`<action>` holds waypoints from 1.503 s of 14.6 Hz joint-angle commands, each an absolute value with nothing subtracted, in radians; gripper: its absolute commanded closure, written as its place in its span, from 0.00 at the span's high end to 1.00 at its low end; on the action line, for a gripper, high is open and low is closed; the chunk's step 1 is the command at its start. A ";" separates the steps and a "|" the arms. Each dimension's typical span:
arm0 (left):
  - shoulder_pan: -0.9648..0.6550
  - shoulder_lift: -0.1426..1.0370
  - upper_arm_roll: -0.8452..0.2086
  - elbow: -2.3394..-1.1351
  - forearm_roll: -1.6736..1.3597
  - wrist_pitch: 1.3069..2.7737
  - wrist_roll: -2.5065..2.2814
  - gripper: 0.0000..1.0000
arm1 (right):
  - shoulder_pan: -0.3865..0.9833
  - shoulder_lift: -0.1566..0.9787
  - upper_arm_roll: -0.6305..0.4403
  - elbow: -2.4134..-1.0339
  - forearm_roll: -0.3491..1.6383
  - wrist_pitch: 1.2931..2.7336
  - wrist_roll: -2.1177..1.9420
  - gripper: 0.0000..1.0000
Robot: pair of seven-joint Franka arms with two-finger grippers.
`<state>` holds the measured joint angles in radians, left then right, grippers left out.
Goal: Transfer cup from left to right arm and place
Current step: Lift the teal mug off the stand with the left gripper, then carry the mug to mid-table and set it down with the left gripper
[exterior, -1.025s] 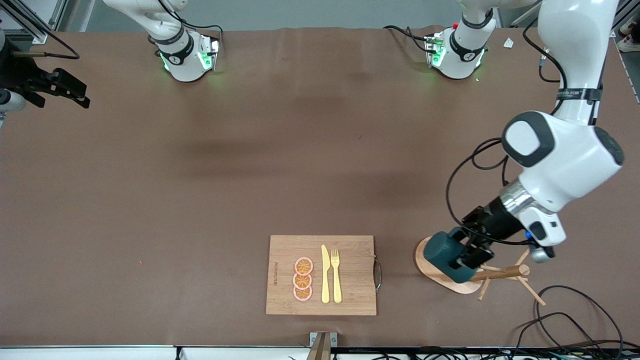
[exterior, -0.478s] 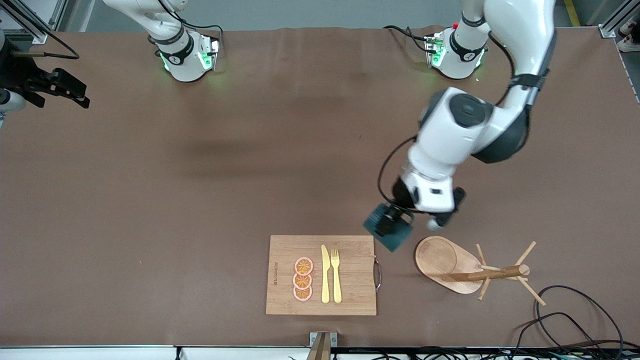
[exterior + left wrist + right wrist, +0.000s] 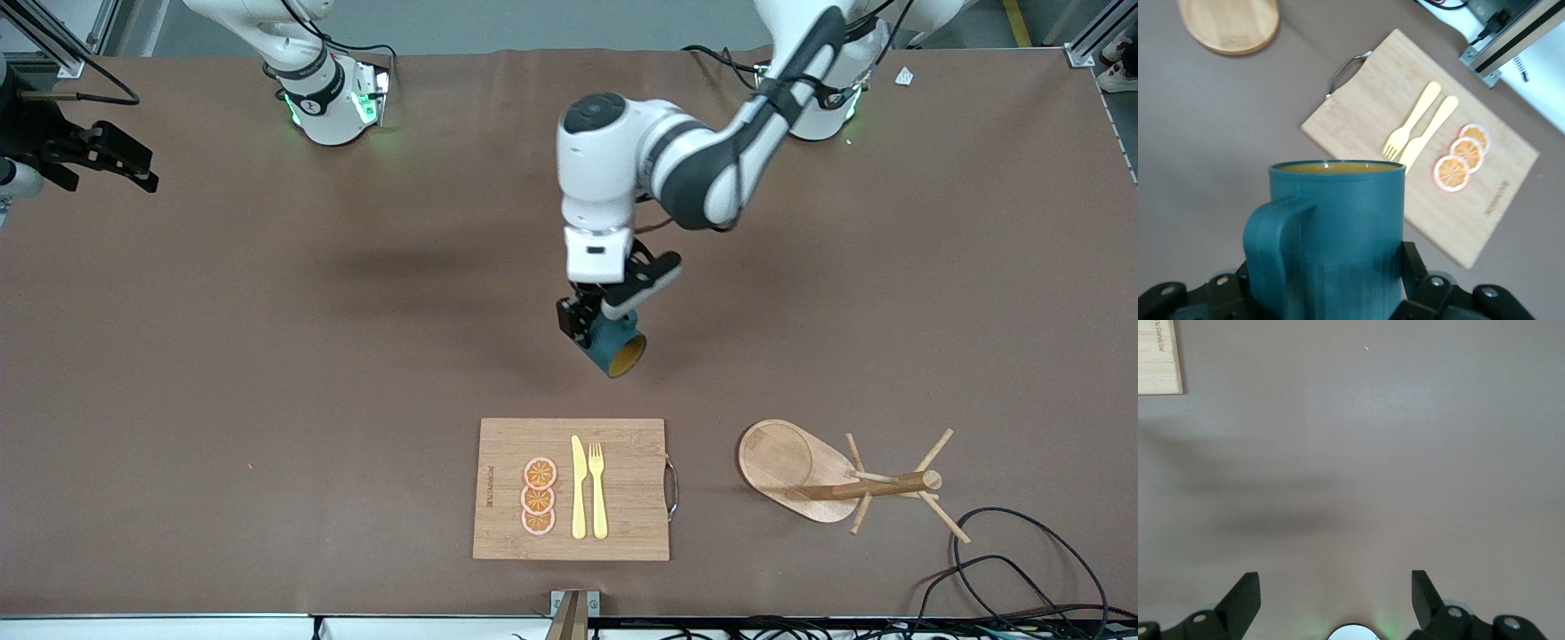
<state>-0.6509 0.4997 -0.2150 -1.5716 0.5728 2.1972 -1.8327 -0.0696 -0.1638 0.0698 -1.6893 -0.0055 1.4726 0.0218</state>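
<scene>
The cup (image 3: 613, 347) is a dark teal mug with a loop handle and a yellow-orange inside. My left gripper (image 3: 591, 324) is shut on it and holds it in the air over the bare table, above the middle. The cup is tilted, with its mouth toward the front camera. In the left wrist view the cup (image 3: 1335, 227) fills the space between the fingers (image 3: 1415, 267), handle to one side. My right gripper (image 3: 1336, 577) is open and empty over bare table. In the front view it (image 3: 133, 169) waits at the right arm's end of the table.
A wooden cutting board (image 3: 622, 480) with orange slices (image 3: 539, 496), a yellow knife and a fork (image 3: 597, 489) lies near the front edge. A wooden peg rack (image 3: 800, 462) lies beside it toward the left arm's end. Black cables (image 3: 1022, 551) trail at that front corner.
My left arm has carried the cup away from the peg rack, past the board's corner, to over the table's middle. The cup's mouth has turned toward the front camera. The right gripper has not moved.
</scene>
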 commanded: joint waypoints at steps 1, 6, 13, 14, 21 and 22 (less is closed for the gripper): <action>-0.757 0.557 -0.196 -1.494 0.672 2.058 -1.938 0.60 | -0.078 -0.160 0.069 -1.677 -0.002 1.459 0.011 1.00; -0.894 0.627 -0.196 -1.482 0.860 1.902 -2.112 0.60 | -0.081 -0.160 0.069 -1.677 -0.002 1.459 0.011 1.00; -1.026 0.745 -0.187 -1.477 1.075 1.755 -2.342 0.60 | -0.080 -0.160 0.069 -1.675 -0.002 1.460 0.011 1.00; -1.040 0.776 -0.187 -1.477 1.132 1.750 -2.367 0.60 | -0.080 -0.160 0.069 -1.675 -0.002 1.460 0.011 1.00; -1.066 0.937 -0.179 -1.453 1.422 1.684 -2.396 0.61 | -0.078 -0.160 0.069 -1.675 -0.002 1.460 0.011 1.00; -1.066 0.957 -0.179 -1.448 1.458 1.683 -2.398 0.61 | -0.080 -0.160 0.069 -1.675 -0.002 1.460 0.011 1.00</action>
<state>-1.0461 0.9041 -0.1917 -1.4907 1.3893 1.7120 -2.4062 -0.0707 -0.1637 0.0645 -1.6875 -0.0055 1.4700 0.0218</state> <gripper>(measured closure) 0.185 0.000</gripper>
